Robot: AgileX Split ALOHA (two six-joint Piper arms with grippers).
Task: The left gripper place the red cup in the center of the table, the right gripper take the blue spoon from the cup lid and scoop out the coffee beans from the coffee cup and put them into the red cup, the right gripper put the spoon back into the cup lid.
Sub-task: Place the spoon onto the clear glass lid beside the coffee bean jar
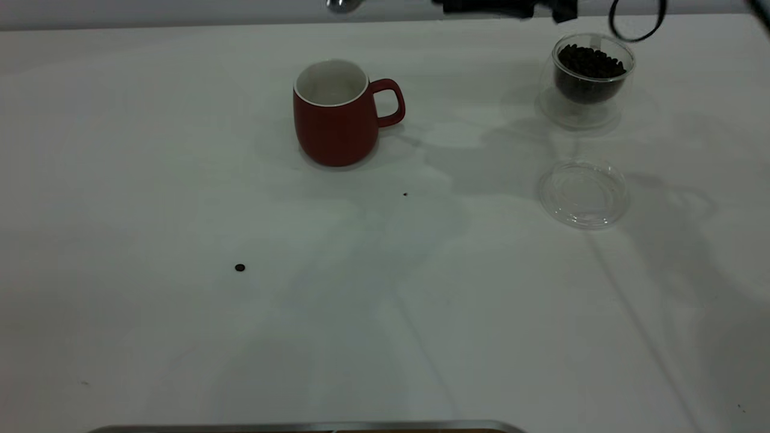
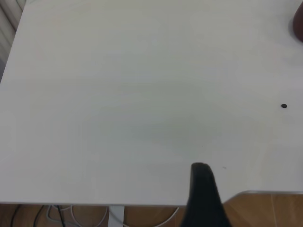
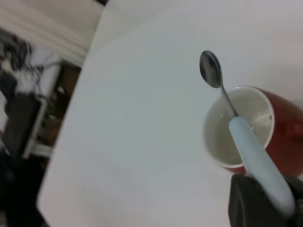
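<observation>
Carrying the spoon across to the coffee cup is, by my judgement, the step in hand, since the red cup looks empty of beans and the spoon bowl shines bare; largest first, then: the table [image 1: 180,337] is wide and white, with the red cup [image 1: 337,114] standing upright near its middle, handle turned toward the right arm's side; the coffee cup [image 1: 592,75] stands well apart from it toward the right arm's side, upright, with the coffee beans [image 1: 589,63] heaped inside; the cup lid [image 1: 583,192] lies flat just in front of the coffee cup, with nothing in it.

The right gripper [image 3: 265,201] is clamped on the pale handle of the blue spoon [image 3: 244,142], its metal bowl reaching out over the red cup's mouth in the wrist view; the left gripper [image 2: 203,198] shows only one dark finger over bare table near the edge, and its fingers stand open.

To do it well, keep the grip firm; swing the spoon over to the glass cup; dip the bowl in at a shallow tilt; lift level, slowly; two stray beans [image 1: 240,267] already lie loose on the table.
</observation>
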